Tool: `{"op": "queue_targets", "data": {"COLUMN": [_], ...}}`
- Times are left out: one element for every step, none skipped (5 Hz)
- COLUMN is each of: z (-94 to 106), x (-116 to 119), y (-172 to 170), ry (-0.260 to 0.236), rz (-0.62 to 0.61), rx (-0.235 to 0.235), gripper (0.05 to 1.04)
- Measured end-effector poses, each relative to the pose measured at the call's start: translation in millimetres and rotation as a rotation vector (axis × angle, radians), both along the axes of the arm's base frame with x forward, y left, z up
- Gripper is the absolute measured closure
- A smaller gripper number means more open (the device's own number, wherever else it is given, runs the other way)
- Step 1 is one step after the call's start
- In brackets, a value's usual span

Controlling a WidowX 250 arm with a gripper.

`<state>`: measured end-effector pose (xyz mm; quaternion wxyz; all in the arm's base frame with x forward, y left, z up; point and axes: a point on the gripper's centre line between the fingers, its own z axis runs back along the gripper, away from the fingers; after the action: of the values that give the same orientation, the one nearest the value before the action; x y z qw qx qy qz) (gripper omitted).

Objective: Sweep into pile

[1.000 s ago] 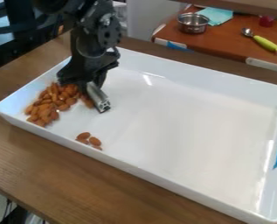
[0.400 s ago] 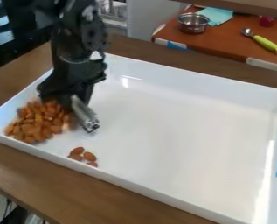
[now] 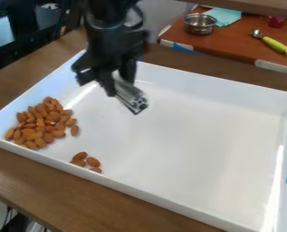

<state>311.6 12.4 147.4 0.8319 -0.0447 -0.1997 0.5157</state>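
Almonds [image 3: 41, 124] (mostly heaped) lie well apart from the end effector [image 3: 117, 87] — clamped on a metal tool [image 3: 131, 97].

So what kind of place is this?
Maybe a robot lab with a toy kitchen table: there's a robot gripper, a tray of almonds, and a metal pot.
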Motion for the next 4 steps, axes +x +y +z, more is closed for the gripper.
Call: {"op": "queue_targets", "data": {"z": [4.2, -27.3, -51.5, -54.8], "x": [5.8, -11.1, -25.3, -28.7], "y": [-28.3, -47.1, -53.4, -52.9], "ry": [-0.053, -0.016, -0.003, -0.019], "rz": [-0.172, -0.340, -0.483, -0.563], "rx": [-0.008, 0.044, 0.107, 0.144], "gripper": [0.718, 0.718, 0.718, 0.718]}}
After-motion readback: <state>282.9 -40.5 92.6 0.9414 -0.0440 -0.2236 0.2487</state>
